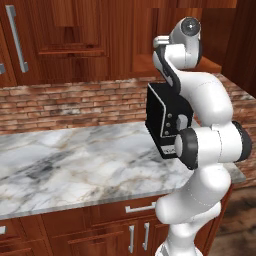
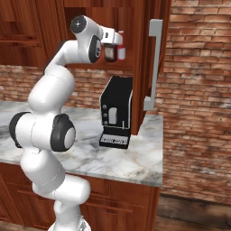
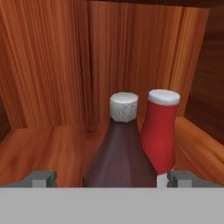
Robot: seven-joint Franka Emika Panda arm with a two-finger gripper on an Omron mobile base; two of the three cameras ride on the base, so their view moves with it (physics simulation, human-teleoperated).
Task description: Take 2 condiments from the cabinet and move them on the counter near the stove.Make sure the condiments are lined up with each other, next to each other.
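Hand (image 3: 109, 178) spread fully wide, holding nothing, raised into the open cabinet (image 3: 52, 78). Both fingertips (image 3: 41, 178) at the bottom edge of the hand view, one on either side of the two bottles.

Directly ahead of the hand, between the fingertips: maroon bottle (image 3: 118, 159), broad-bodied, narrowing to a pale grey cap here. Just beside it, toward the right fingertip: slim red bottle (image 3: 159, 131), white cap. Touching or only very close, cannot tell. Both upright on the cabinet shelf, near its front edge. Same pair seen just beyond the hand in the right base view, red bottle at (image 2: 121, 45).

Handling, as judgement: both small and rigid, probably light. Maroon one looks like glass, so smooth, likely slippery, breakable if dropped. Red one slender and tall for its width, easily tipped by a sideways nudge.

Where to grip: maroon bottle across the wide lower body, not the tapering shoulder where pads could slide upward. Risk: right fingertip sits almost in line with the red bottle; closing as placed may pinch both or knock the red one over.

Tabletop (image 1: 75, 165) well below the hand, coffee machine (image 2: 115, 113) standing on it under the cabinet.
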